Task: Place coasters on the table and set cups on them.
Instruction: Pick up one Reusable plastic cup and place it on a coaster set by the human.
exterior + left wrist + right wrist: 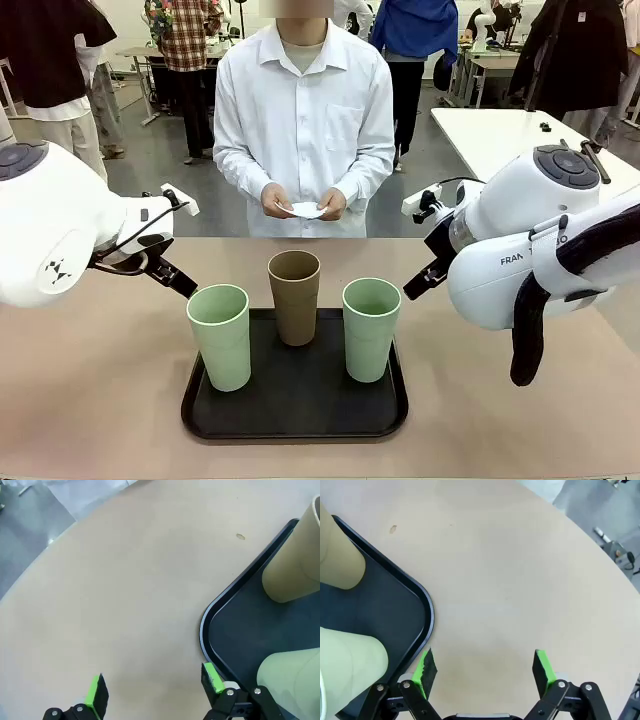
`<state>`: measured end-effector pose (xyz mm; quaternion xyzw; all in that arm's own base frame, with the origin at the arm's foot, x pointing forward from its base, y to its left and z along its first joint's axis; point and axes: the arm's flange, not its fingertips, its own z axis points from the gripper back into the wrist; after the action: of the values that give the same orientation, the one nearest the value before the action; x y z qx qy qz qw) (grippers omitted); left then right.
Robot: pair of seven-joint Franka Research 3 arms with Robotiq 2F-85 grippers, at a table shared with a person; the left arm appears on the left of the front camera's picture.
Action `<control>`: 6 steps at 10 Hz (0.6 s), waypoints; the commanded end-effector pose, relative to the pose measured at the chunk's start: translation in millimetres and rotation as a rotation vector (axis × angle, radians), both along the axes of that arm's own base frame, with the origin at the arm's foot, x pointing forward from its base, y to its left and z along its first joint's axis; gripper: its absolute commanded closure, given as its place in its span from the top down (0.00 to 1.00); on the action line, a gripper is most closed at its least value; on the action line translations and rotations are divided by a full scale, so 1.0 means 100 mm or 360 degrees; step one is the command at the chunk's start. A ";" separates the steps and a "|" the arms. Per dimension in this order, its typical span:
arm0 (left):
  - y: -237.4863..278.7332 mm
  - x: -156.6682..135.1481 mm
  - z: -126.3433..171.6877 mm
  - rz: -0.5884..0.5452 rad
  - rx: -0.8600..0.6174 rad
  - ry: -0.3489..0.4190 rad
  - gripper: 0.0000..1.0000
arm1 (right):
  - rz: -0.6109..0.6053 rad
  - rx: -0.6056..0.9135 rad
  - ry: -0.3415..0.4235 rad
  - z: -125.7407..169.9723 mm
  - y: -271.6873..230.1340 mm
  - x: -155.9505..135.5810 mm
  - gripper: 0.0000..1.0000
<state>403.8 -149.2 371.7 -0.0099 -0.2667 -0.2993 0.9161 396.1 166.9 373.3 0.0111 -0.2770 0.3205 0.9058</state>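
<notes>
The task is at its opening step: no coaster lies on the table [90, 400] yet. The coasters [306, 210] are a small white bundle in the person's hands [300, 203], upper centre of the front view; how many there are cannot be told.

All three cups stand upright on the black tray [295, 422] in the lower middle. The left mint cup [220, 335] is at the tray's left, the brown cup [294, 296] is at the back centre, and the right mint cup [371, 328] is at the tray's right.

The left gripper [155, 687] hangs over bare table just beside a tray corner, with its jaws spread wide and nothing between them. The right gripper [485, 667] mirrors it on the other side, also spread and empty, just off the tray's rim.

The next move probably belongs to the coasters. They need to go flat on bare table beside or beyond the tray, well apart from each other. Only then does a cup move make sense. A gripper would take the nearest mint cup around its tapered wall, lift it clear of the rim and set it centred on a coaster.
</notes>
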 end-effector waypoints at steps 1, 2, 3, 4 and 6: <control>0.00 0.00 0.00 0.0000 0.0000 0.0000 1.00 | 0.0000 0.0000 0.0000 0.00 0.00 0.00 1.00; 0.00 0.00 0.00 0.0000 0.0000 0.0000 1.00 | 0.0000 0.0000 0.0000 0.00 0.00 0.00 1.00; 0.00 0.00 0.00 0.0000 0.0000 0.0000 1.00 | 0.0000 0.0000 0.0000 0.00 0.00 0.00 1.00; 0.00 0.00 0.00 0.0000 0.0000 0.0000 1.00 | 0.0000 0.0000 0.0000 0.00 0.00 0.00 1.00; 0.00 0.00 0.00 0.0000 0.0000 0.0000 1.00 | 0.0000 0.0000 0.0000 0.00 0.00 0.00 1.00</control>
<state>403.8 -149.2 371.7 -0.0099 -0.2667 -0.2993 0.9161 396.1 166.9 373.3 0.0110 -0.2770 0.3205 0.9058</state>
